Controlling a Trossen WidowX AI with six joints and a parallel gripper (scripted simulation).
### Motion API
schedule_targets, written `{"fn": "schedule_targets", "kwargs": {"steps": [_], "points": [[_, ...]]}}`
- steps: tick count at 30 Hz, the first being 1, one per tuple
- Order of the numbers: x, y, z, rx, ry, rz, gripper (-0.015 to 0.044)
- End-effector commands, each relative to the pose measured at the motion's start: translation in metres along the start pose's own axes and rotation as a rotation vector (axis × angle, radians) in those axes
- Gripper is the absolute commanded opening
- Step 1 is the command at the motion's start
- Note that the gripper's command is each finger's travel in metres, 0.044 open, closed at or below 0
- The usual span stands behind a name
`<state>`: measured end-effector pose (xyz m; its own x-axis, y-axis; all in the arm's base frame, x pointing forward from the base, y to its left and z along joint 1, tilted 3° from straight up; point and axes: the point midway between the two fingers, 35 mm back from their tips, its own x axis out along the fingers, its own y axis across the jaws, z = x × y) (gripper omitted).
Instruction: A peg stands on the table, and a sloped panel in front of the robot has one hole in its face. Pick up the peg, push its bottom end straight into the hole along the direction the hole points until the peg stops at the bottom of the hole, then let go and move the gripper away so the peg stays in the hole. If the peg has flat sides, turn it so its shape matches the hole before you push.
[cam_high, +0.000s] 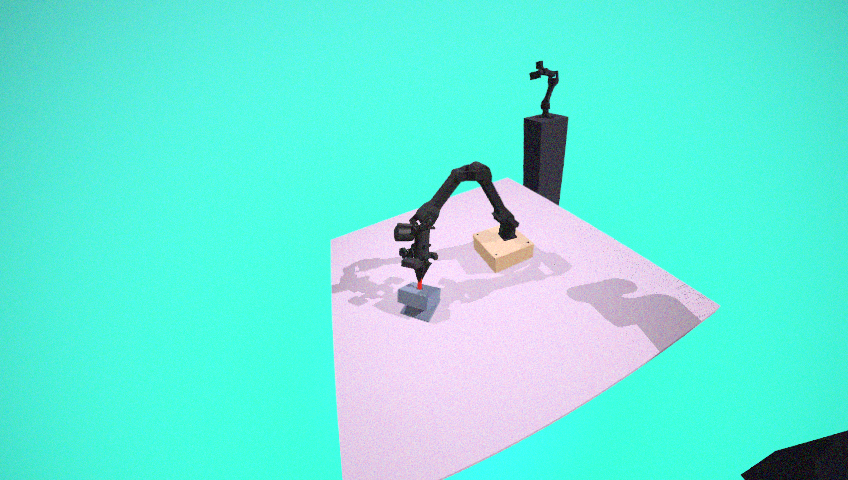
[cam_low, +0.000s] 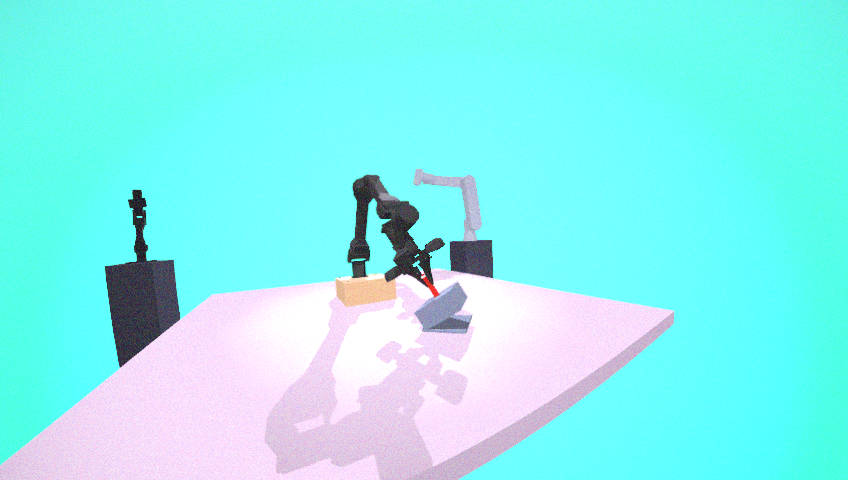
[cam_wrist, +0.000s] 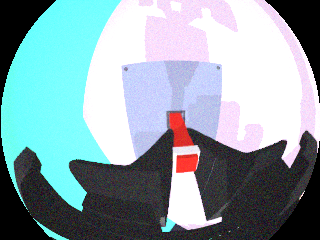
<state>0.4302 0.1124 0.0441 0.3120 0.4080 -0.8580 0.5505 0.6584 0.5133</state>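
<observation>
My gripper (cam_high: 420, 278) (cam_low: 426, 281) (cam_wrist: 178, 133) is shut on the red peg (cam_high: 419, 285) (cam_low: 432, 289) (cam_wrist: 180, 131) and tilted over the sloped panel. The peg has flat sides and a pale band near its upper end, seen in the wrist view. The blue-grey sloped panel (cam_high: 410, 296) (cam_low: 442, 306) (cam_wrist: 145, 100) has a square hole (cam_wrist: 168, 121) in its face. The peg's lower end is at the hole and covers most of it in the wrist view; a thin dark rim shows around it. How deep the end sits is hidden.
The arm stands on a wooden block (cam_high: 514, 256) (cam_low: 370, 291) behind the panel on the pale table (cam_high: 476, 368) (cam_low: 226, 350). Dark pedestals (cam_high: 542, 157) (cam_low: 133, 309) (cam_low: 471, 259) with other arms stand beyond the table. Shadows of the arm fall across the table.
</observation>
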Motion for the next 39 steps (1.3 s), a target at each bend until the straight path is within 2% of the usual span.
{"fn": "schedule_targets", "kwargs": {"steps": [1, 35, 39], "points": [[0.003, 0.000, 0.001, 0.002, -0.004, 0.001, 0.0000], [0.015, -0.001, 0.000, 0.000, 0.001, 0.000, 0.0000], [0.015, -0.001, 0.000, 0.000, 0.001, 0.000, 0.0105]]}}
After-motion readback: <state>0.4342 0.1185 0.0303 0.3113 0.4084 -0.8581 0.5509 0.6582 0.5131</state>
